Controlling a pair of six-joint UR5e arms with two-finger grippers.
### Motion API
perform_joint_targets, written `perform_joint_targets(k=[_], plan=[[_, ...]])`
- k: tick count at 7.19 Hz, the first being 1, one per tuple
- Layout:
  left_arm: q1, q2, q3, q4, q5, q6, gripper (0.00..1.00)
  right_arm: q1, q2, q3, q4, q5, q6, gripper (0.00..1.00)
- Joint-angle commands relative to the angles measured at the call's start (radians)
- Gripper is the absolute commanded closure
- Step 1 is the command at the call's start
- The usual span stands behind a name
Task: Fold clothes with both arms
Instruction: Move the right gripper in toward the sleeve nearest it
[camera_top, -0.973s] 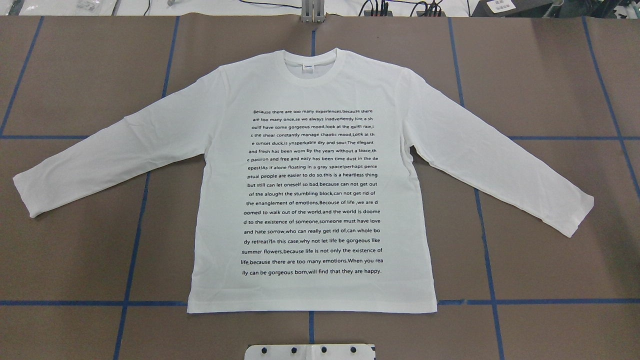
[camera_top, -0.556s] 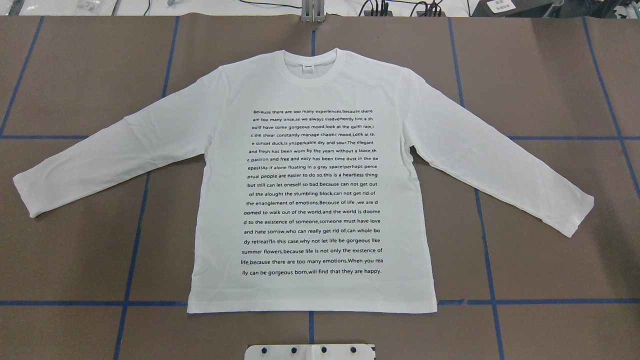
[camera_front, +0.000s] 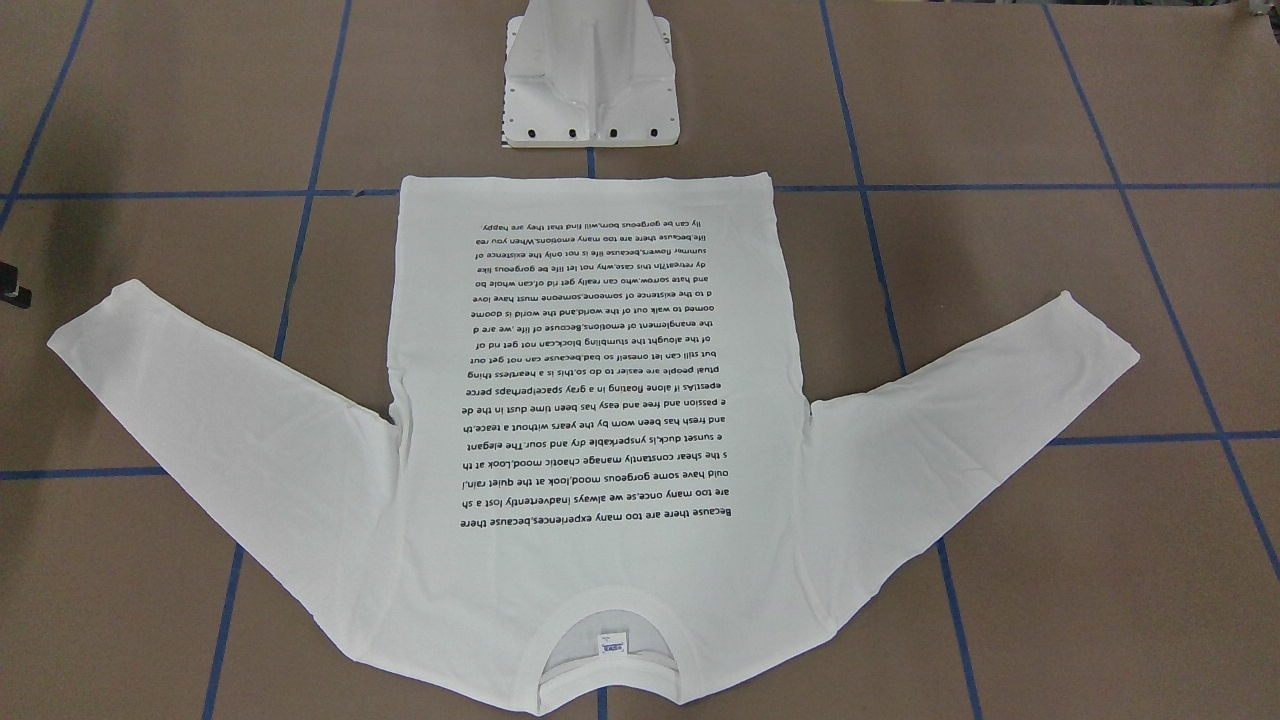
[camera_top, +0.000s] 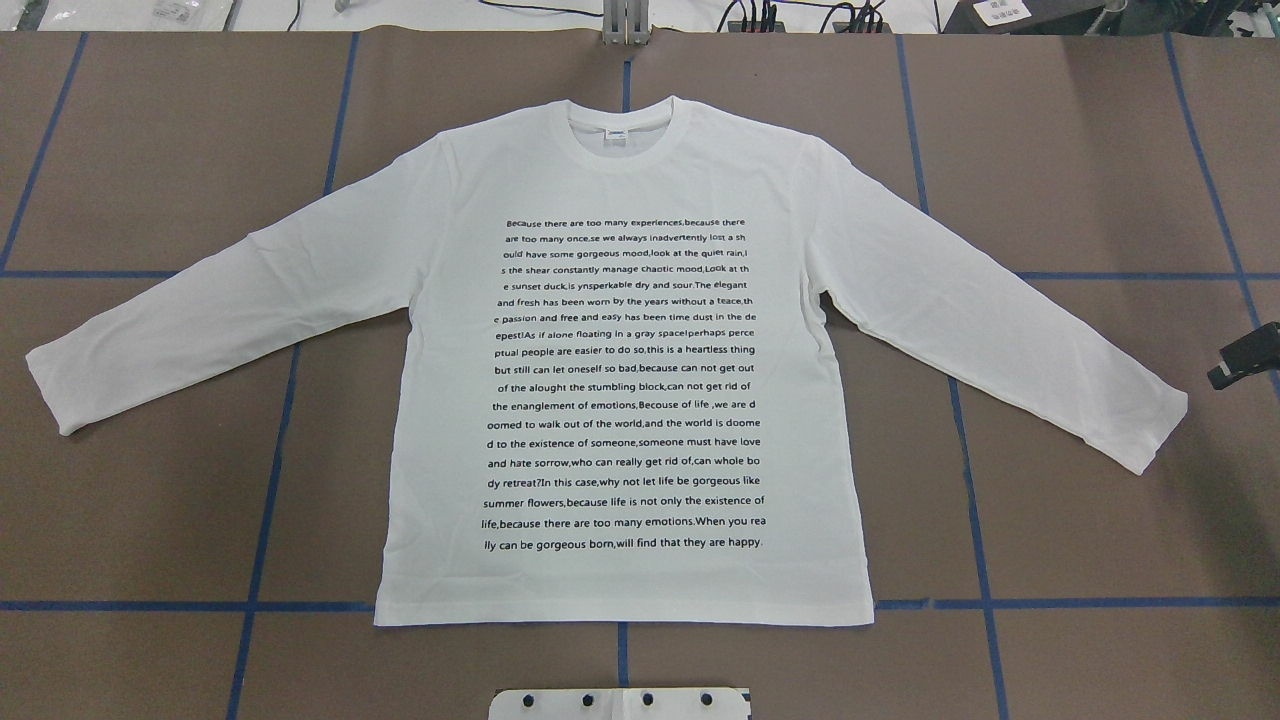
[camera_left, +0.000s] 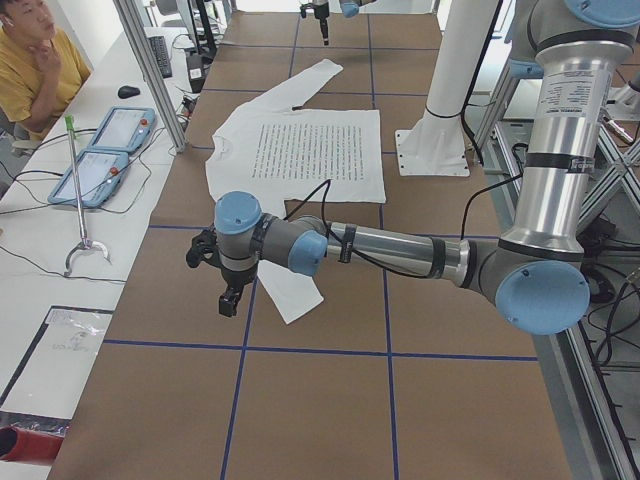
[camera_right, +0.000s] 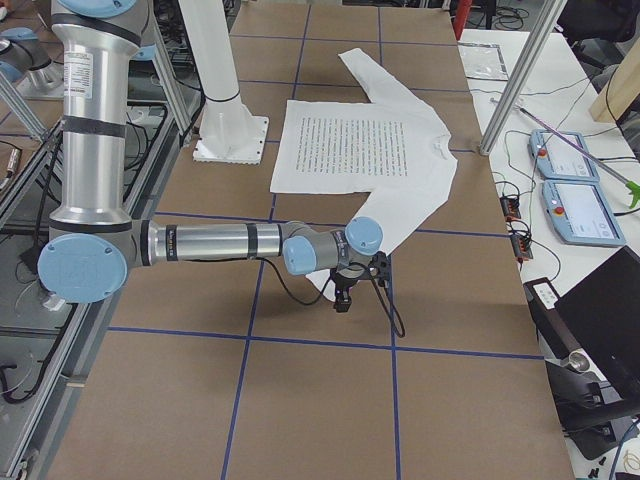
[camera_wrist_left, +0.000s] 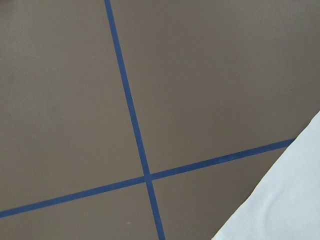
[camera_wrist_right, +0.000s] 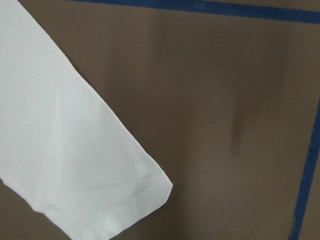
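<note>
The clothes are one white long-sleeved shirt (camera_top: 620, 350) lying flat with its black text face up, the collar (camera_top: 625, 163) at the far side and both sleeves spread. A black part of my right gripper (camera_top: 1243, 358) shows at the table's right edge, just beyond the right cuff (camera_top: 1150, 432) and apart from it; I cannot tell how its jaws stand. The right wrist view looks down on that cuff (camera_wrist_right: 75, 150). My left gripper (camera_left: 228, 295) hangs above the table near the left cuff (camera_left: 295, 295); I cannot tell its state. A corner of the sleeve (camera_wrist_left: 285, 200) shows in the left wrist view.
The white pedestal base (camera_front: 592, 90) stands just in front of the shirt's hem. Blue tape lines (camera_top: 265, 500) grid the brown table. A seated person (camera_left: 30, 60) and two teach pendants (camera_left: 105, 150) are at the far side bench, past an aluminium post (camera_left: 150, 70).
A black part of the right gripper has come into the overhead view at the right edge. The shirt has not moved.
</note>
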Motion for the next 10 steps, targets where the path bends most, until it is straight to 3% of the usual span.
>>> perform_joint_targets(k=[1, 3, 5, 10], plan=[[0.001, 0.005, 0.001, -0.035, -0.002, 0.004, 0.0, -0.055, -0.068, -0.08, 0.336, -0.017, 0.246, 0.04], [0.001, 0.005, 0.002, -0.063, -0.002, 0.003, 0.0, -0.08, -0.046, -0.105, 0.457, -0.022, 0.523, 0.07], [0.001, 0.008, -0.001, -0.063, -0.002, 0.003, 0.0, -0.106, -0.044, -0.126, 0.526, -0.086, 0.655, 0.08], [0.001, 0.009, 0.001, -0.065, -0.002, 0.007, 0.0, -0.154, -0.019, -0.165, 0.526, -0.114, 0.674, 0.08]])
